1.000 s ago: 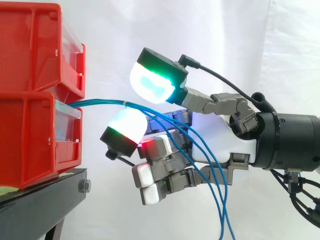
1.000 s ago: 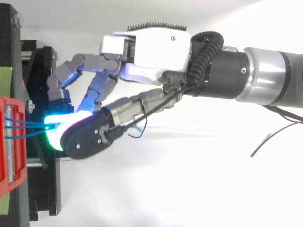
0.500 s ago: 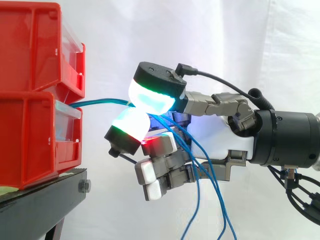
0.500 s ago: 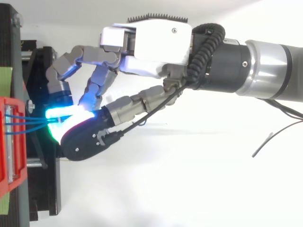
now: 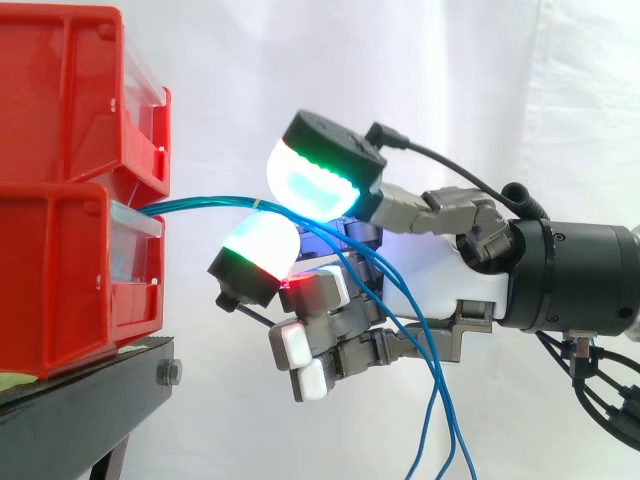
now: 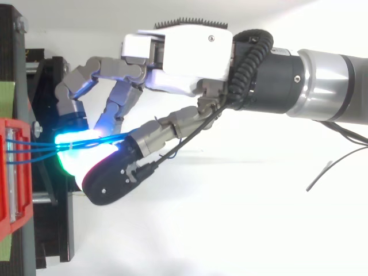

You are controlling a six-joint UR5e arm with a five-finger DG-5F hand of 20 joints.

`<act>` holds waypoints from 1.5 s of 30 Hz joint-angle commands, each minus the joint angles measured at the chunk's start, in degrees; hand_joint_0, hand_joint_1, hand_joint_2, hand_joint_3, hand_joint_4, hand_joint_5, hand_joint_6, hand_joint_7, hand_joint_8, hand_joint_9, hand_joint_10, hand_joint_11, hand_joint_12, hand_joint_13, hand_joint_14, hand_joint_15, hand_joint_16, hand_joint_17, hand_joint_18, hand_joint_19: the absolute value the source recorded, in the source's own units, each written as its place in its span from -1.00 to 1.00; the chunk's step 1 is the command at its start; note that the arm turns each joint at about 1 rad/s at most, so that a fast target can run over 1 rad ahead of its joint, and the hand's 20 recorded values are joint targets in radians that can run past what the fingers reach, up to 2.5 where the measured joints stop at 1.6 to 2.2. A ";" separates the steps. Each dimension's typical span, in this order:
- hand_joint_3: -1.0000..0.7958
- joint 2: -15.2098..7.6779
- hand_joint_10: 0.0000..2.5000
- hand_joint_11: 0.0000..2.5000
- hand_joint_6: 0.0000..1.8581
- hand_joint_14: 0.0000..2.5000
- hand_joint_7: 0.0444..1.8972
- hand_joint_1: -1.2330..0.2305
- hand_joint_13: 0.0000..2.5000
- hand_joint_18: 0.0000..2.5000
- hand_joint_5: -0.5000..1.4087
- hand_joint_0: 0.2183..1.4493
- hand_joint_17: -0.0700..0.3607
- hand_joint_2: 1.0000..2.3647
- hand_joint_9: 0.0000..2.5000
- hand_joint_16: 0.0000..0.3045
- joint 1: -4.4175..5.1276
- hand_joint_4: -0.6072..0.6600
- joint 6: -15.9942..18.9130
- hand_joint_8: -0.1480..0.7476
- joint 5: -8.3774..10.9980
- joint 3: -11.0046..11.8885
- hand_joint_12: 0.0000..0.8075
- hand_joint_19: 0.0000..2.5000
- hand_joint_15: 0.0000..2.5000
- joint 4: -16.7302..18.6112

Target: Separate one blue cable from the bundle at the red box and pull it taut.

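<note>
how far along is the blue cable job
Done: the robot hand is at the bundle of thin blue cables just outside the lower red plastic bin. In hand: the whole bundle runs through the hand; a grip on one strand cannot be confirmed. Left: single one cable out and pull it taut, since past the hand the strands hang slack.

Two red bins (image 5: 60, 110), one hand (image 5: 440, 265), seemingly three blue cables (image 5: 200, 204)
</note>
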 commanded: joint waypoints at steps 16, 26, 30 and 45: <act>-0.04 0.00 -0.98 -0.08 -0.06 -0.98 0.26 -0.36 -0.16 -0.26 -0.65 -0.38 -0.08 -0.97 -0.06 -0.63 0.18 0.18 0.00 0.08 0.16 0.17 0.01 -0.38 -0.45 -0.12; -0.12 0.00 -0.98 -0.06 -0.03 -0.98 0.18 -0.49 -0.23 -0.32 -0.68 -0.35 -0.13 -0.97 -0.13 -0.66 -0.08 0.16 -0.44 -0.01 -0.01 0.52 -0.06 -0.35 -0.44 0.06; -0.44 0.00 -0.98 -0.06 -0.04 -0.98 0.17 -0.24 -0.19 -0.29 -0.66 -0.41 -0.12 -1.00 -0.06 -0.65 -0.17 0.19 -1.05 0.03 -0.01 0.87 -0.05 -0.36 -0.44 -0.21; -0.13 0.00 -0.98 -0.07 -0.08 -0.98 0.26 -0.28 -0.21 -0.28 -0.65 -0.39 -0.10 -0.97 -0.13 -0.64 0.10 0.20 -1.23 0.04 0.34 0.78 -0.02 -0.35 -0.44 -0.47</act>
